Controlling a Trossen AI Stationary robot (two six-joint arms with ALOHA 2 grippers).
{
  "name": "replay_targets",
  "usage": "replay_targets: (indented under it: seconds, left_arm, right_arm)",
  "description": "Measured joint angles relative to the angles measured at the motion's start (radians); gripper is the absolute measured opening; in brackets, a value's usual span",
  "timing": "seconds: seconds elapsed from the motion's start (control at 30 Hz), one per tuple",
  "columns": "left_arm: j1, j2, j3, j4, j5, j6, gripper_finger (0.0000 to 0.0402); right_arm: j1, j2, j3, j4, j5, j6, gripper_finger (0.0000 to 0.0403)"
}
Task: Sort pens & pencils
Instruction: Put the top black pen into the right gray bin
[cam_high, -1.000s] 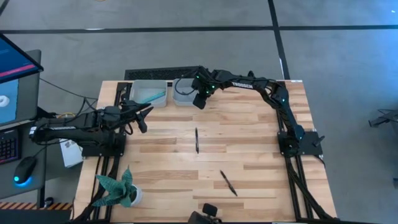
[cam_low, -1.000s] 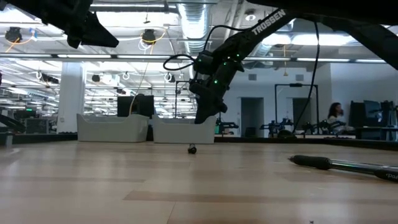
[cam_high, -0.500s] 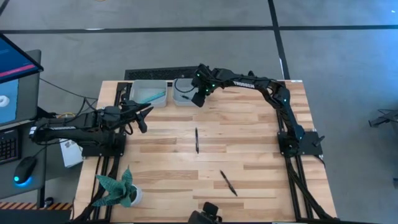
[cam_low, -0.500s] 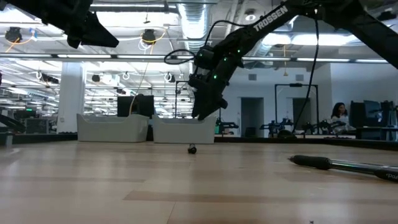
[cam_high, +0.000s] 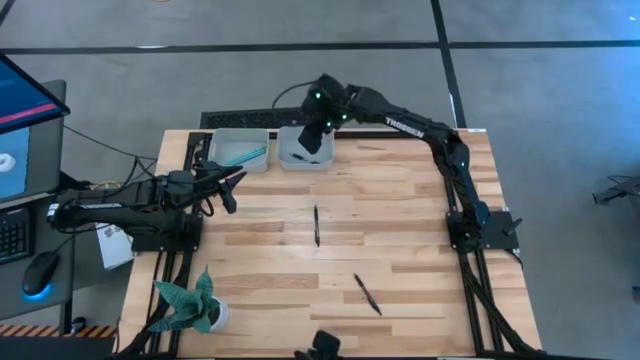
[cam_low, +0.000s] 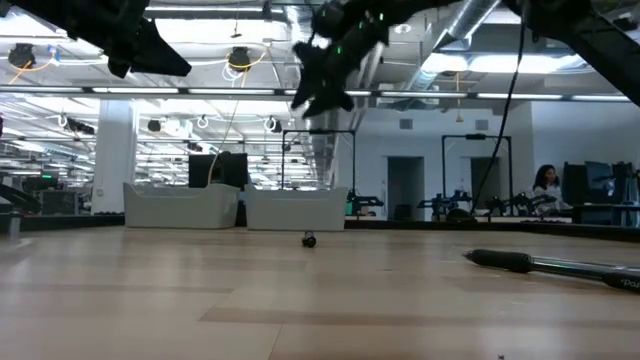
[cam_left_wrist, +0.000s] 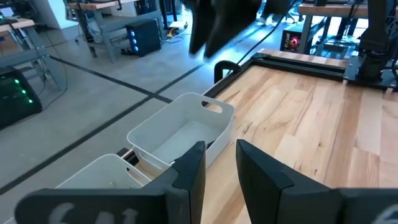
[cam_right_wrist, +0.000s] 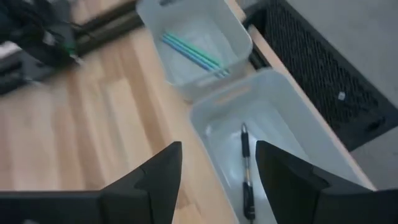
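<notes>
Two grey bins stand at the table's far edge. The left bin (cam_high: 240, 150) holds teal pens (cam_right_wrist: 193, 53). In the right bin (cam_high: 305, 155) a black pen (cam_right_wrist: 245, 168) lies flat on the floor. Two more black pens lie on the wood, one mid-table (cam_high: 317, 225) and one nearer the front (cam_high: 367, 294). My right gripper (cam_right_wrist: 217, 155) hangs open and empty high above the right bin. My left gripper (cam_high: 232, 190) waits at the table's left side, its fingers (cam_left_wrist: 196, 165) slightly apart with nothing between them.
A teal potted plant (cam_high: 190, 303) stands at the near left corner. In the low view the front pen (cam_low: 550, 264) lies across the right side. A monitor and a mouse sit off the table's left edge.
My right gripper has risen straight up from just over the right bin, tipping its wrist a little, and now hangs well clear of the bin. The pens on the table and my left arm have kept still.
</notes>
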Motion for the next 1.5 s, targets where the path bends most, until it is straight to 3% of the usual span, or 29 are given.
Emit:
replay_targets:
  seconds: [0.13,0.4,0.73,0.9,1.07,1.3,1.5]
  left_arm:
    - [0.0,0.0,0.0,0.0,0.0,0.0,0.0082]
    - [0.0,0.0,0.0,-0.019,0.0,0.0,0.0082]
    - [0.0,0.0,0.0,-0.024,0.0,0.005,0.0082]
    - [0.0,0.0,0.0,-0.025,0.0,0.006,0.0082]
    - [0.0,0.0,0.0,-0.024,0.0,0.006,0.0082]
    - [0.0,0.0,0.0,-0.022,0.0,0.003,0.0082]
    - [0.0,0.0,0.0,-0.022,-0.006,-0.001,0.0082]
  right_arm:
    - [0.0,-0.006,0.157,-0.095,-0.001,0.026,0.0226]
    - [0.014,-0.209,0.099,-0.15,0.007,0.07,0.0226]
    - [0.146,-0.316,0.097,-0.346,0.04,0.073,0.0226]
    - [0.211,-0.316,0.096,-0.48,0.184,0.037,0.0226]
    - [0.21,-0.312,0.096,-0.458,0.289,-0.017,0.0226]
    - [0.077,-0.313,0.088,-0.356,0.281,-0.097,0.0226]
    - [-0.031,-0.312,-0.073,-0.255,0.076,-0.13,0.0226]
